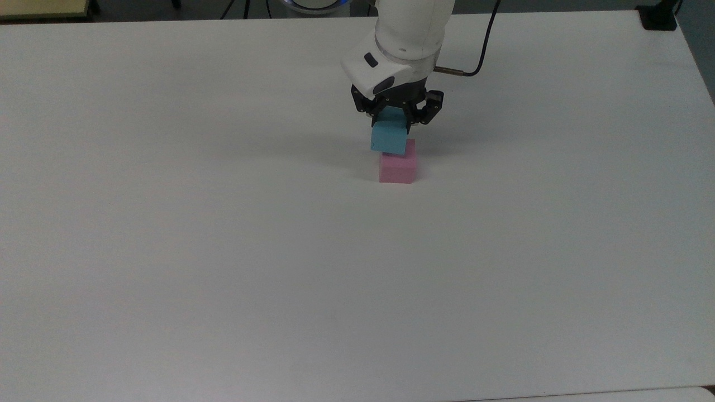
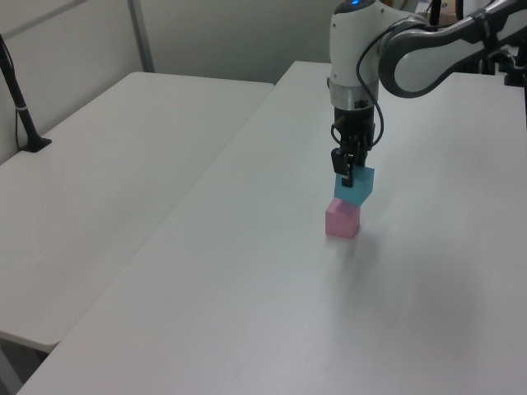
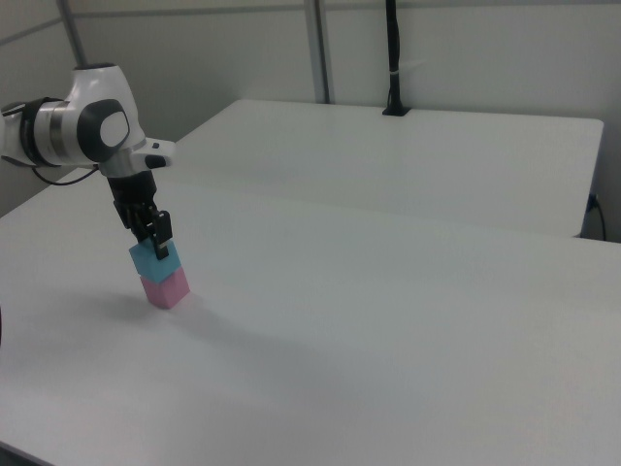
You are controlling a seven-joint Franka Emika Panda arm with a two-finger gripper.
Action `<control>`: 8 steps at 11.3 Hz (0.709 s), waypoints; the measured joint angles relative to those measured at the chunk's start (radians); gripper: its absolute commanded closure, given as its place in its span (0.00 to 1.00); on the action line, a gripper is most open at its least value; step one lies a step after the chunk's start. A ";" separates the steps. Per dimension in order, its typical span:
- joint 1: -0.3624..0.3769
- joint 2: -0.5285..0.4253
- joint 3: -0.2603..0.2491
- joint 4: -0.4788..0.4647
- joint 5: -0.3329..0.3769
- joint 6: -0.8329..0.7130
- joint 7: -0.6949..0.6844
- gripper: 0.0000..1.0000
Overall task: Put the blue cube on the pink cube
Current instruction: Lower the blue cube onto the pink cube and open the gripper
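The blue cube (image 1: 389,139) was clamped between the two black fingers of the gripper (image 1: 397,118), which came down on it from above and closed on its upper part. It sat directly over the pink cube (image 1: 397,167), slightly tilted, its lower edge at the pink cube's top face. In the left view the blue cube (image 2: 354,186) overlapped the top of the pink cube (image 2: 342,220), and in the right view the blue cube (image 3: 153,259) sat just above the pink cube (image 3: 165,287) with no gap showing; whether the two actually touched could not be told for certain.

The pink cube stood flat on the white table (image 1: 223,251). In the top view the blue cube covered the pink cube's far edge and leaned a little toward the top view's left.

Above the pink cube the gripper (image 2: 346,164) hung nearly vertical from the white arm (image 2: 356,49), and a black cable (image 1: 480,50) ran off from the wrist to the top view's right. In the right view the gripper (image 3: 155,233) was straight above the pink cube, the arm (image 3: 73,126) reaching in from the right view's left.

Beyond the pink cube, across a seam, stood a second white table (image 2: 107,164), with a black post (image 3: 393,58) rising from its far edge.
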 measured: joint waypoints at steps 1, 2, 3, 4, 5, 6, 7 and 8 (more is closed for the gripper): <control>0.001 0.011 0.000 0.010 0.000 0.000 0.006 0.45; 0.006 0.024 0.000 0.022 0.000 0.000 0.018 0.33; 0.013 0.041 0.000 0.038 0.000 0.000 0.033 0.23; 0.019 0.059 0.000 0.056 0.000 0.000 0.040 0.02; 0.022 0.074 0.000 0.072 0.000 0.000 0.042 0.00; 0.024 0.083 0.000 0.080 -0.001 0.000 0.042 0.00; 0.028 0.088 0.000 0.084 -0.009 0.000 0.042 0.00; 0.029 0.089 0.000 0.085 -0.018 0.000 0.042 0.00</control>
